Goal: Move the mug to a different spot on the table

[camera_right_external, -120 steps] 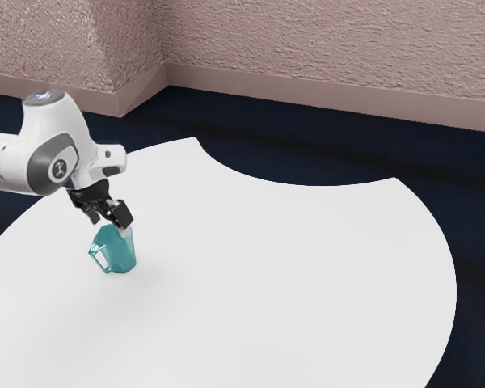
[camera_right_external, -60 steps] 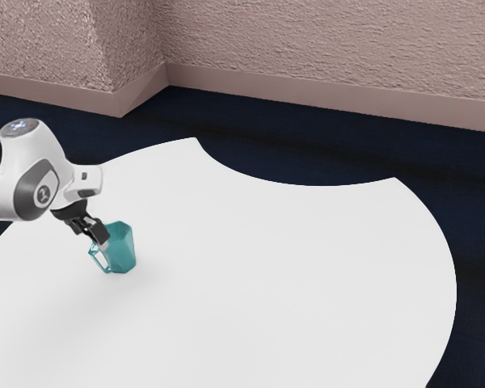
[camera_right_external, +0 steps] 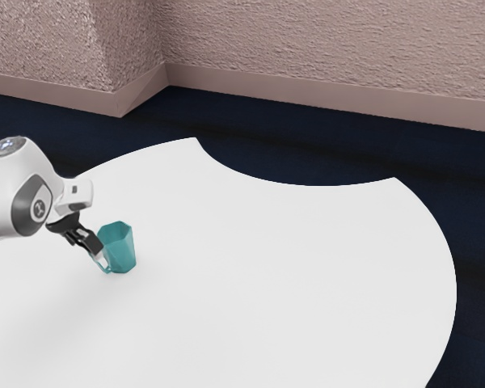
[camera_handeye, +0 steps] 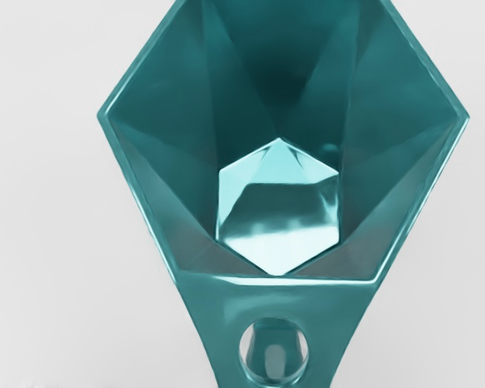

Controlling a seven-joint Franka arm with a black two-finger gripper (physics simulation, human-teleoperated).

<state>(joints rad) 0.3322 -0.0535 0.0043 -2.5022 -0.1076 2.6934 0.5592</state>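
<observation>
On worktop point(camera_right_external: 307, 267), toward its end at exterior view's left: teal mug point(camera_right_external: 120, 245) upright, mouth upward, six-sided rim. Handle point(camera_handeye: 273, 352) with round hole sits directly under hand in wrist view. Tool point(camera_right_external: 94, 246) low over same end of worktop, right at mug's handle side; apart or clamped, cannot tell. White arm point(camera_right_external: 20, 202) above worktop's edge there.

No word, number or brand name can be read on the teal mug point(camera_handeye: 279, 210) or the white table point(camera_right_external: 307, 267); a small mark on the arm point(camera_right_external: 34, 206) is illegible.
</observation>
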